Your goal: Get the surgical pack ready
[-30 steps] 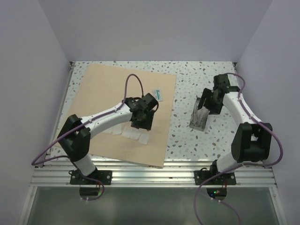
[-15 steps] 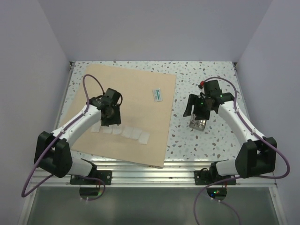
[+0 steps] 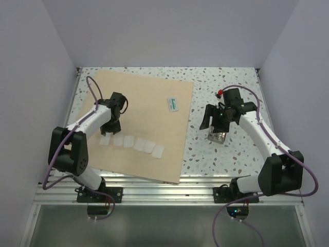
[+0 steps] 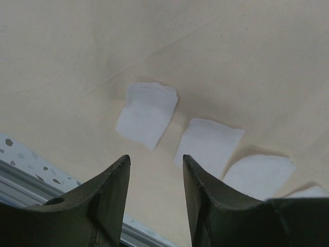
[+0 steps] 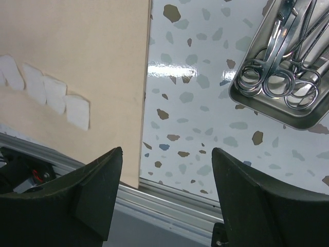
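Two arms, overhead view: the speckled table [image 3: 231, 82] has a metal rail [image 3: 169, 188] along its near edge. The tan wrap sheet [image 3: 149, 92] covers the left and middle of the table.
Overhead, other things: a small white-and-blue packet [image 3: 173, 104] lies on the far right part of the sheet, well apart from both arms.
Overhead, tray: the steel tray [image 3: 219, 137] sits on bare table right of the sheet. The right gripper [image 3: 217, 125] above it hides its far part.
Overhead, gauze: a row of gauze squares [image 3: 140, 145] runs along the near left part of the sheet. The left gripper [image 3: 110, 128] hangs just far of the row's left end.
Left wrist, surroundings: a strip of table and rail shows at the lower left, past the sheet's edge.
Left wrist, hand: the fingers [image 4: 110, 200] are spread with nothing between them. Four gauze squares lie flat on the sheet ahead and to the right of the tips, not touching them.
Right wrist, tray contents: scissors and forceps [image 5: 277, 67] lie side by side in the tray, ring handles toward its near end.
Right wrist, hand: the jaws are wide apart and empty, over bare table between the sheet's right edge and the tray, and clear of both.
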Controlling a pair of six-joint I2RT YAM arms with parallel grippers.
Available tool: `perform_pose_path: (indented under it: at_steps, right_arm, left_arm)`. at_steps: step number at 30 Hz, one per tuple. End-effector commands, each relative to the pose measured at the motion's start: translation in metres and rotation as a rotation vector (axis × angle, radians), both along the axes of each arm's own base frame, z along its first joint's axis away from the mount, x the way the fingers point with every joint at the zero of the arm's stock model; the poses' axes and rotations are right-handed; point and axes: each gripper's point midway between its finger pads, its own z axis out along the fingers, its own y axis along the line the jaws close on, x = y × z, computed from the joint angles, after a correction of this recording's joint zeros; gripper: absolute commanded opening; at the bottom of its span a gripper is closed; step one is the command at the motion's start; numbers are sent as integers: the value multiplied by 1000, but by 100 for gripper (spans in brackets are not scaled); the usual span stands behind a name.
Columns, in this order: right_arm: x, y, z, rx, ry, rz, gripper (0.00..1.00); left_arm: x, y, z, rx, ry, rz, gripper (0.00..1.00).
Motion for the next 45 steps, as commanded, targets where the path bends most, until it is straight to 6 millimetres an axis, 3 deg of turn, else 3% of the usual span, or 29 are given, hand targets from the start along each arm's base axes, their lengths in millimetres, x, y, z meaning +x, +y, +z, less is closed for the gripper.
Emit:
perform_pose_path:
  at_steps: [1,7,11,15,21,24,28,33,39,45]
  right_arm:
    - [-6,7,9,38,-8,40,74]
    - [-6,10,10,43,-4,52,75]
    - [-6,12,9,45,-3,59,75]
    - [-4,13,8,46,-5,64,75]
    - [-1,13,7,42,-1,63,76]
    - [-2,12,5,37,-4,63,77]
    - [-4,11,2,31,5,64,77]
    - [-9,8,1,23,0,60,77]
    - [-22,4,-2,17,7,50,78]
    - [-32,2,-6,35,20,32,79]
  left_arm:
    - [21,14,12,45,-50,66,49]
    - [27,12,8,-88,-54,140,46]
    - [36,-8,15,-200,-76,131,47]
    - [32,-35,22,-253,-71,80,45]
    - [9,-118,27,-292,-26,-96,46]
    - [-8,-168,30,-326,-26,-231,44]
    - [-25,-210,31,-327,-9,-328,40]
    - [-58,-259,15,-290,40,-448,38]
    - [-70,-271,2,-166,53,-493,39]
    - [-75,-264,-8,-39,42,-526,41]
